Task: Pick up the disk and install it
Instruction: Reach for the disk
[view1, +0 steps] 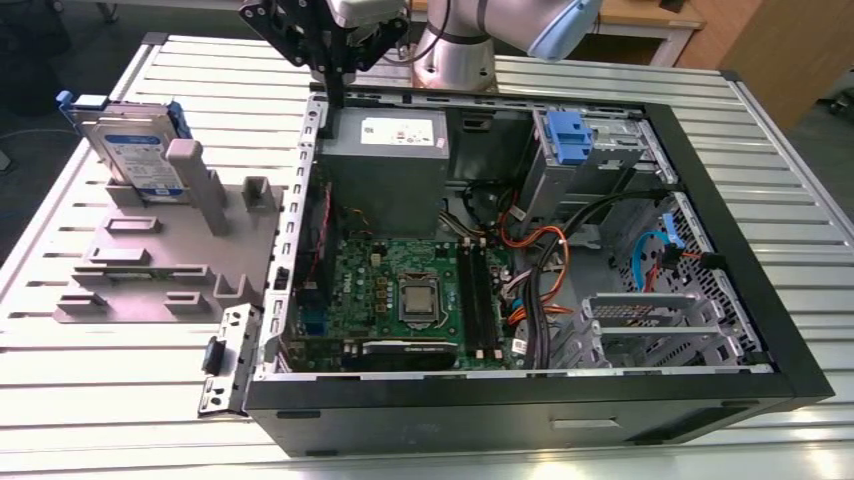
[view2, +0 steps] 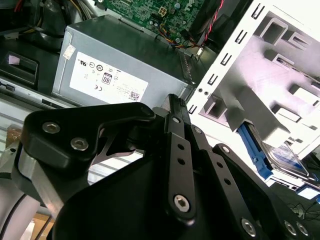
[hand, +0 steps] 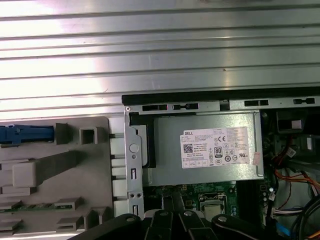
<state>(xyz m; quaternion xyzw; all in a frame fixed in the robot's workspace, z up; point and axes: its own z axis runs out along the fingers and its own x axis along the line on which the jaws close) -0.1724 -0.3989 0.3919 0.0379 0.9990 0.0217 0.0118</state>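
Ribbed metal tabletop (view1: 747, 130) beneath an open computer case (view1: 534, 415) and a grey fixture (view1: 160, 260). Hung the tool (view1: 328, 90) just above the case's rear wall, right over the grey power-supply box (view1: 387, 150), clamped on nothing. Looked pressed together at the tips, though hard to be sure from these angles. Stood the disk (view1: 134, 150) on edge in a fixture slot, well apart from the tool and lower, likely so as to leave its upper edge free for gripping from above. Showed a flat silver body, a white-and-blue label, and a blue plastic carrier framing it, with blue at the upper end.
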